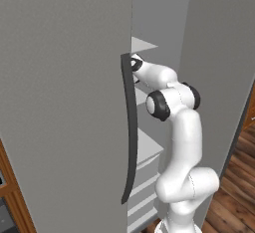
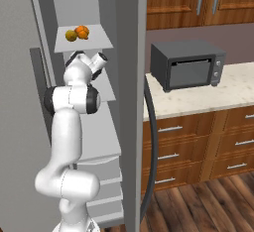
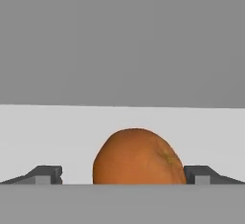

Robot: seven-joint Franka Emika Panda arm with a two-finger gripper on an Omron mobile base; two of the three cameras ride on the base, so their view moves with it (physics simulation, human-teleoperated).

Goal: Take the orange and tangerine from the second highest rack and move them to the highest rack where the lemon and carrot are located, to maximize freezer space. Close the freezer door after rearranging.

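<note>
Two dark fingertips of the spread tool flanked an orange fruit on a pale shelf, not yet gripped; freezer door stood open.

A dark grey toaster oven with a glass door stands on a pale speckled countertop beside the open appliance. Wooden drawers with metal bar handles sit beneath it, wooden wall cabinets hang above, and dark plank flooring runs below.
</note>
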